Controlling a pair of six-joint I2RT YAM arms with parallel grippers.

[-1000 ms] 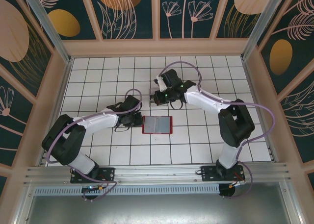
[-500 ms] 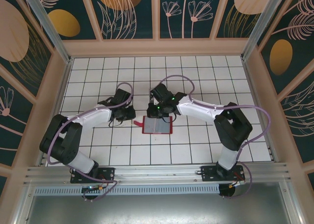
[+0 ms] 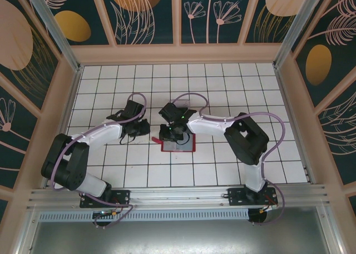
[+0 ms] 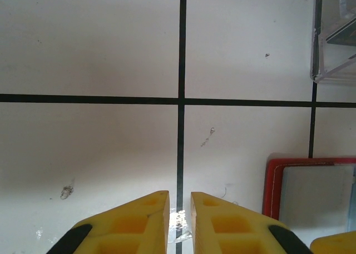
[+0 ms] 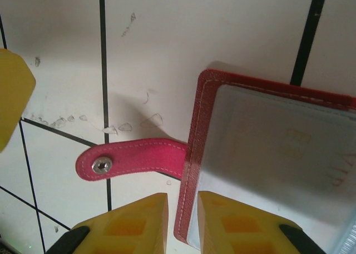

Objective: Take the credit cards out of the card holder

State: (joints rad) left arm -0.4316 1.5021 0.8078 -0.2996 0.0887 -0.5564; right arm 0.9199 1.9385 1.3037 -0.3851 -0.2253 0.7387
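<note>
The red card holder [image 3: 181, 144] lies open and flat on the white tiles, its greyish see-through sleeve [image 5: 278, 148] facing up. I cannot make out separate credit cards under the sleeve. Its red strap with a metal snap [image 5: 133, 159] sticks out to the left. My right gripper [image 3: 169, 134] hangs over the holder's left edge [image 5: 192, 209]; that red edge shows in the narrow gap between its slightly parted jaws. My left gripper [image 3: 137, 127] sits one tile left of the holder, jaws barely apart over bare floor [image 4: 179, 201]. The holder's corner [image 4: 273, 187] lies to its right.
A clear plastic tray [image 4: 332, 43] stands just beyond the holder, with something dark and flat inside it. One yellow finger [image 4: 334, 245] of the right gripper pokes into the left wrist view's bottom right corner. Wooden walls ring the tiled floor [image 3: 222, 165].
My right gripper swung from the tray down to the holder's left edge and its jaws parted slightly. My left gripper drew back left, away from the holder.
</note>
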